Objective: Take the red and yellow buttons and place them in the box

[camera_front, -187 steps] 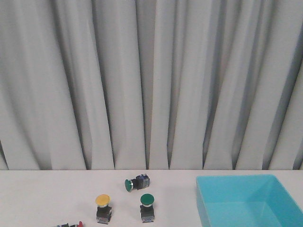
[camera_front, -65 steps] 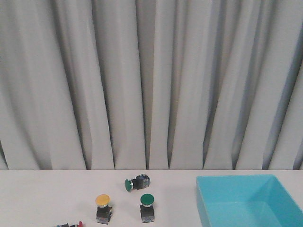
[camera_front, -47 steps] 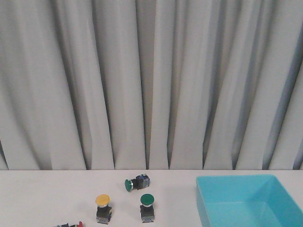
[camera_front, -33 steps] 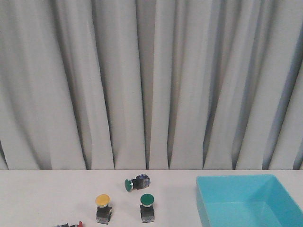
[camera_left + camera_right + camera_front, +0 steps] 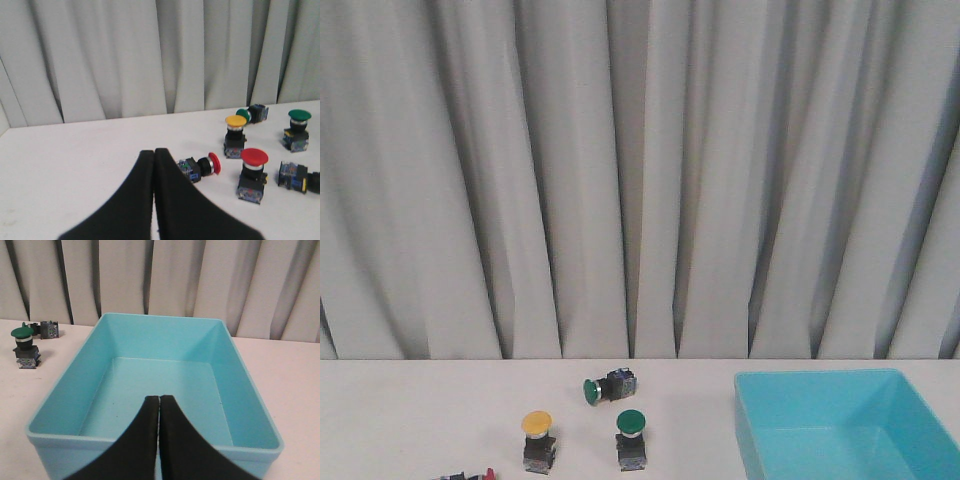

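The yellow button stands upright on the white table; it also shows in the left wrist view. One red button stands upright. A second red button lies on its side just beyond my left gripper, whose fingers are shut with nothing between them. Only a red sliver shows at the front view's lower edge. The turquoise box sits at the right. My right gripper is shut and holds nothing, hanging over the near wall of the box. Neither gripper appears in the front view.
A green-capped button stands upright beside the yellow one, and another green-capped button lies on its side behind them. A further dark button body lies at the left wrist view's edge. A grey curtain hangs behind the table.
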Tool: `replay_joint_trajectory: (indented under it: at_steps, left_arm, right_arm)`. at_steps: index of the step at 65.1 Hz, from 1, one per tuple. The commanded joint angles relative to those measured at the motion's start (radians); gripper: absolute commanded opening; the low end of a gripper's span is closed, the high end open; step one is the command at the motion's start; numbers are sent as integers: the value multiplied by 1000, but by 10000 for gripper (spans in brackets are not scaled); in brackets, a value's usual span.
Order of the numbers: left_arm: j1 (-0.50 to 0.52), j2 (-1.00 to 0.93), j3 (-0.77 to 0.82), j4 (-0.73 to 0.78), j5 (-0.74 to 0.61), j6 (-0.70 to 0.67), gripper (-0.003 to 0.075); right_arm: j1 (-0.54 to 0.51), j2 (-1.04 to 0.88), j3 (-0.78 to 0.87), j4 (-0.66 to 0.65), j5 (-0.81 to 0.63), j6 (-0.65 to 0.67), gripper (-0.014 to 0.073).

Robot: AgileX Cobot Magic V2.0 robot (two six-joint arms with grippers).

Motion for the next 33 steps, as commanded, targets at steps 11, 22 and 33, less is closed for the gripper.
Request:
replay_joint_trajectory:
  at_steps: [11,22,33]
  left_arm:
    - [-2,-4,-107,0,-121,-46,-6]
    - [-2,113,-287,5,-14,-43,-6]
    - [-2,303,-484,0,144,38,-6]
  right_arm:
    - [-3,-6,-121,63,-91,15,-3]
    - [-3,87,-277,61,-81,15,-3]
    - [-3,268,-425,40,17,13,-3]
